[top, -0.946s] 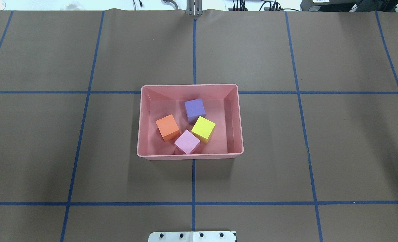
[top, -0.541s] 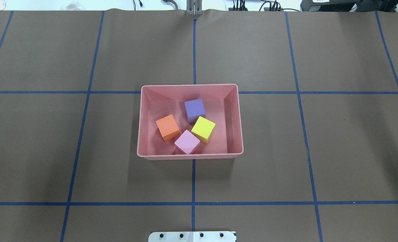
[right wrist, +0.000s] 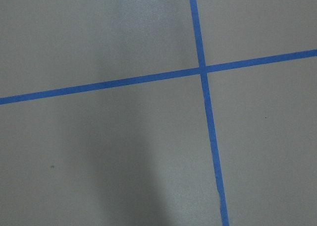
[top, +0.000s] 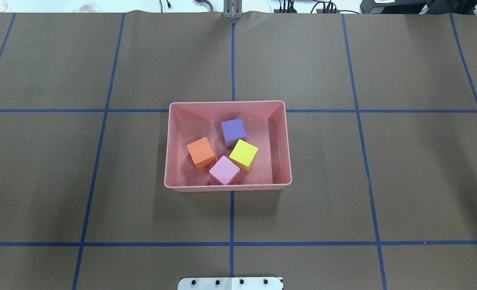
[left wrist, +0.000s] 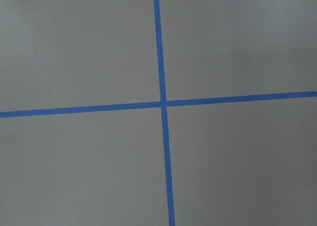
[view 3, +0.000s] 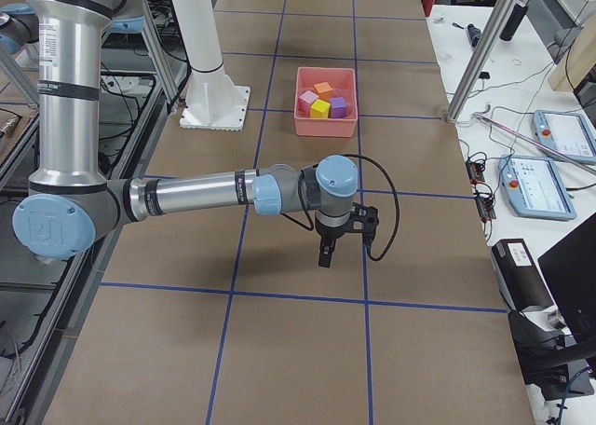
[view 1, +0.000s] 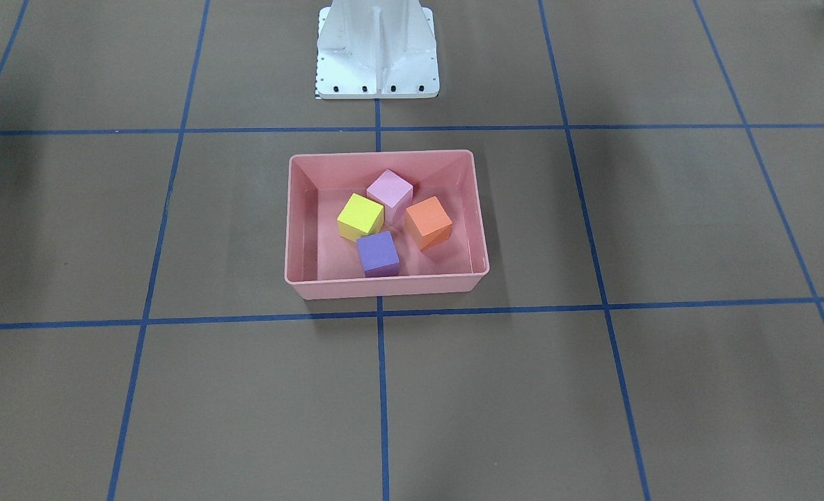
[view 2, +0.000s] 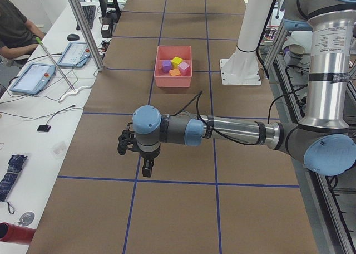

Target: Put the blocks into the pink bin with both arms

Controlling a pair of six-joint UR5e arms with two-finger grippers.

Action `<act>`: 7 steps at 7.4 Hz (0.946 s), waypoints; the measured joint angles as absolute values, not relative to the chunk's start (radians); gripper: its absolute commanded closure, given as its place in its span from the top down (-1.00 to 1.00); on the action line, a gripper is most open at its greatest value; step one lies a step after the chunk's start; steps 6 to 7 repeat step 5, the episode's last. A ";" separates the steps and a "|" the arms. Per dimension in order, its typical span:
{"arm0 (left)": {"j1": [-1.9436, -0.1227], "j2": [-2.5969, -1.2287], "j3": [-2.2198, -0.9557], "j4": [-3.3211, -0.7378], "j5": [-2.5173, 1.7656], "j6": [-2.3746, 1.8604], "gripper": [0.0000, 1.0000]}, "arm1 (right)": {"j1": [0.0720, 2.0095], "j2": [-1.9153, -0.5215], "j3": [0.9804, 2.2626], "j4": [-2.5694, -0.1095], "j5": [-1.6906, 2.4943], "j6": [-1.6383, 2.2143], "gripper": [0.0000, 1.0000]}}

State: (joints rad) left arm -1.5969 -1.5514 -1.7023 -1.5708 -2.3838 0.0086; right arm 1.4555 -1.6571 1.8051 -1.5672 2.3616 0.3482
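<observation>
The pink bin [top: 167,149] sits at the table's middle and also shows in the front view [view 1: 384,287]. Inside it lie the orange block [top: 201,152], purple block [top: 233,129], yellow block [top: 243,153] and light pink block [top: 224,169], close together. My left gripper [view 2: 146,169] shows only in the left side view, pointing down over bare table far from the bin. My right gripper [view 3: 323,255] shows in the right side view and, small, at the top edge of the left side view, likewise over bare table. I cannot tell whether either is open or shut. Both wrist views show only brown table and blue tape.
A white pedestal [view 1: 377,49] stands behind the bin on the robot's side. Blue tape lines [top: 231,217] grid the brown table cover. An operator [view 2: 14,25] sits at a side desk with tablets [view 2: 33,76]. Metal posts [view 3: 484,52] stand at the table's far edge.
</observation>
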 measured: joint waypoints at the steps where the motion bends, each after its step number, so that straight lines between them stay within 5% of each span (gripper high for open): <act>1: -1.597 -1.551 -1.702 -1.571 -2.384 0.009 1.00 | 1.459 -1.658 1.805 -1.568 2.381 0.349 0.99; 7: -1.597 -1.552 -1.704 -1.571 -2.384 0.009 1.00 | 1.473 -1.658 1.803 -1.568 2.409 0.351 0.99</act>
